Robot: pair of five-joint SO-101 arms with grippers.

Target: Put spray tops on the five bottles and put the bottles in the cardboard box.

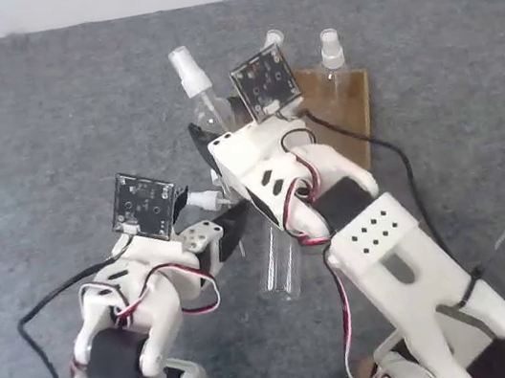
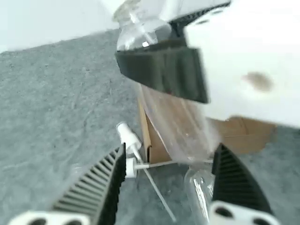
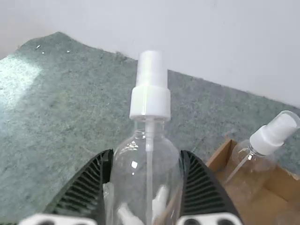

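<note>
My right gripper (image 1: 210, 141) (image 3: 146, 161) is shut on an upright clear bottle (image 1: 211, 109) (image 3: 146, 164) that carries a white spray top (image 1: 184, 65) (image 3: 150, 93), held just beside the cardboard box (image 1: 358, 123) (image 3: 276, 187). Two capped bottles (image 1: 331, 50) (image 3: 262, 145) stand in the box. My left gripper (image 1: 223, 219) (image 2: 168, 154) is open, well above the table. A loose spray top (image 1: 202, 198) (image 2: 129, 157) with its thin tube lies close to one of its fingers. In the left wrist view the held bottle (image 2: 140, 35) and the right arm's black finger (image 2: 164, 70) hang overhead.
An uncapped clear bottle lies on the grey carpet between the two arms. The box's wall (image 2: 157, 140) stands just behind the loose spray top. Open carpet stretches to the left and far right.
</note>
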